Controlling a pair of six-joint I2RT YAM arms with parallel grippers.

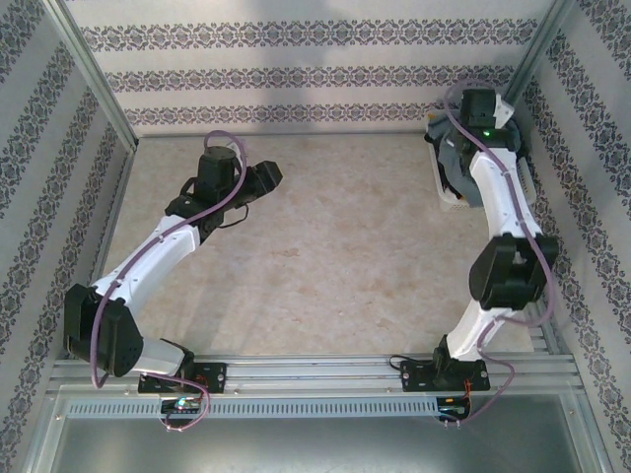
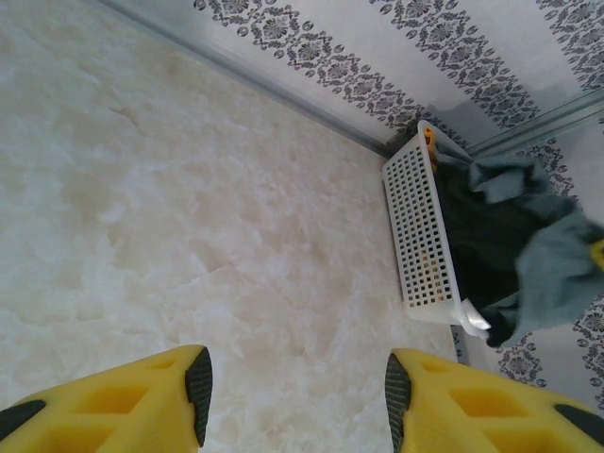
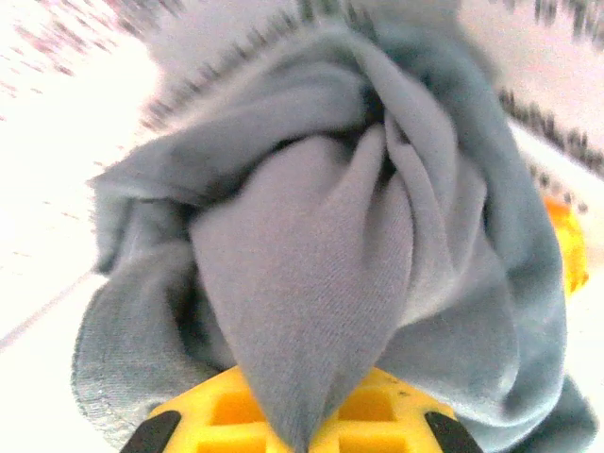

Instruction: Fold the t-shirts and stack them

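The blue-grey t-shirt is bunched right against the right gripper, its folds pinched between the clenched yellow fingers. The left wrist view adds what that close-up hides. The shirt hangs lifted over the white lattice basket in the far right corner, and the black t-shirt lies inside. The left gripper is about half open and empty over the table.
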